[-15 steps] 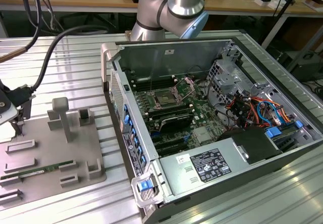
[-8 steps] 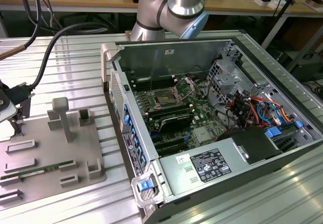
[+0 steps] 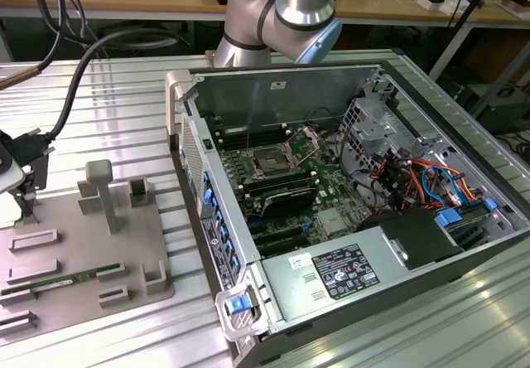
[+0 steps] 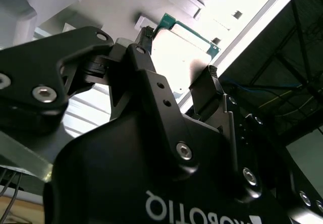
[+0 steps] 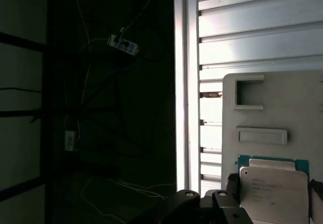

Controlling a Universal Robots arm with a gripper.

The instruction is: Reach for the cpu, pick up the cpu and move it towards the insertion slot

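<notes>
my gripper [image 3: 30, 206] hangs at the far left of the exterior view, over the grey tray [image 3: 124, 252], pinching the cpu [image 5: 272, 186] by two opposite edges. the socket [image 3: 272, 161] lies well apart, at frame centre, inside the open computer case [image 3: 273, 86].

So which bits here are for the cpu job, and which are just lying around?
For the job:
- the cpu, gripped by the end effector
- the insertion slot inside the computer case

Just lying about:
- the green memory stick on the grey tray
- the power supply box
- the orange and blue cables
</notes>
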